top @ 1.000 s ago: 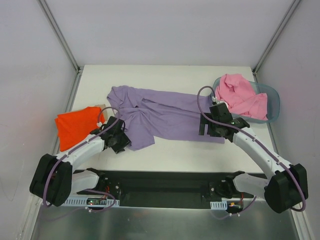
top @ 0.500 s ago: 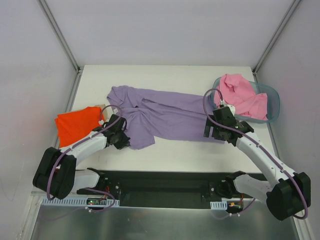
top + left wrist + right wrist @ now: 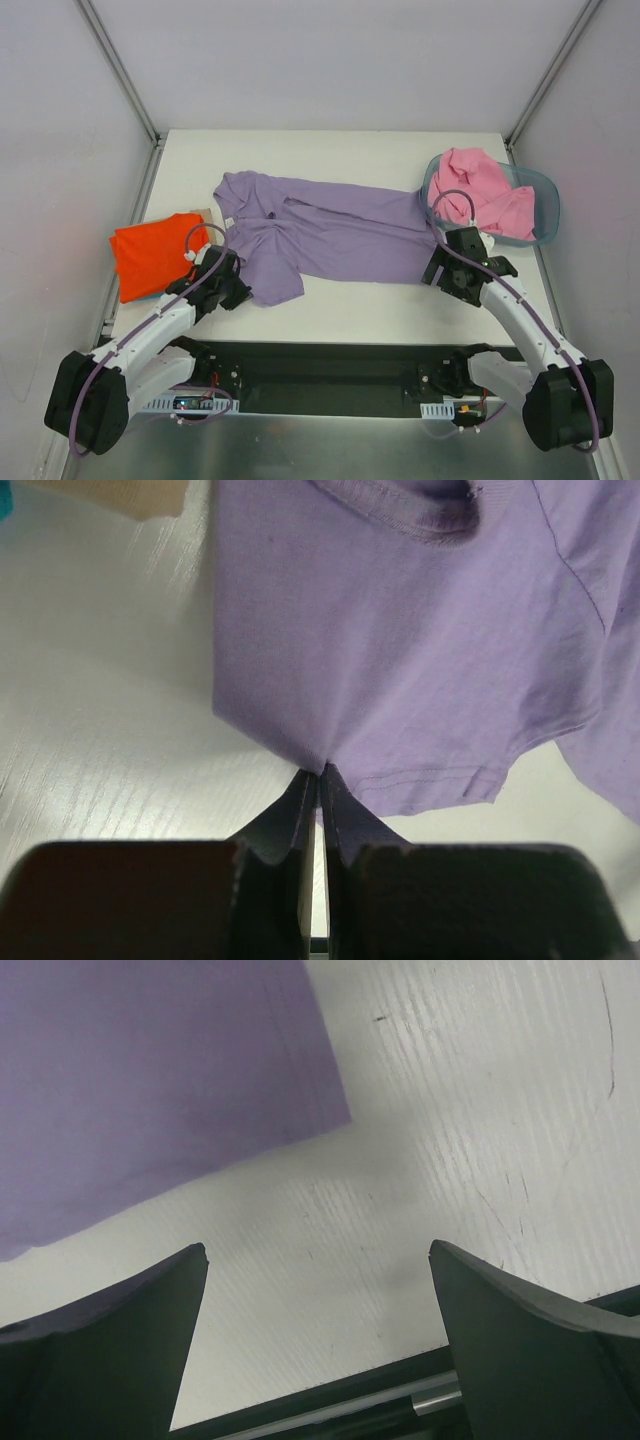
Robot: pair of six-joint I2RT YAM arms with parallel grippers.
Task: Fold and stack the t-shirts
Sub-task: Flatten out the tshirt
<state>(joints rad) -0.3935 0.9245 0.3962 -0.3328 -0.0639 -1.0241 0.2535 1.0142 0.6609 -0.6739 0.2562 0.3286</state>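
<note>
The lavender t-shirt [image 3: 330,235] lies spread across the middle of the table, wrinkled near its left sleeve. My left gripper [image 3: 240,288] is shut on the near edge of that sleeve; the wrist view shows the jaws [image 3: 320,772] pinching the lavender cloth [image 3: 400,660]. My right gripper [image 3: 440,272] is open and empty over bare table, just off the shirt's near right corner [image 3: 150,1090]; its jaws [image 3: 318,1250] stand wide apart. The orange-red t-shirt [image 3: 155,252] lies folded at the left. The pink t-shirt [image 3: 480,190] is heaped in the basket. Only a teal sliver [image 3: 4,495] shows.
The grey-blue plastic basket [image 3: 545,215] stands at the right edge of the table. A tan piece [image 3: 205,212] lies between the orange-red and lavender shirts. A black rail [image 3: 330,365] runs along the near table edge. White walls close in the left, right and back.
My left gripper has closed on the sleeve edge. My right gripper has moved right and nearer, off the shirt's corner onto bare table.
</note>
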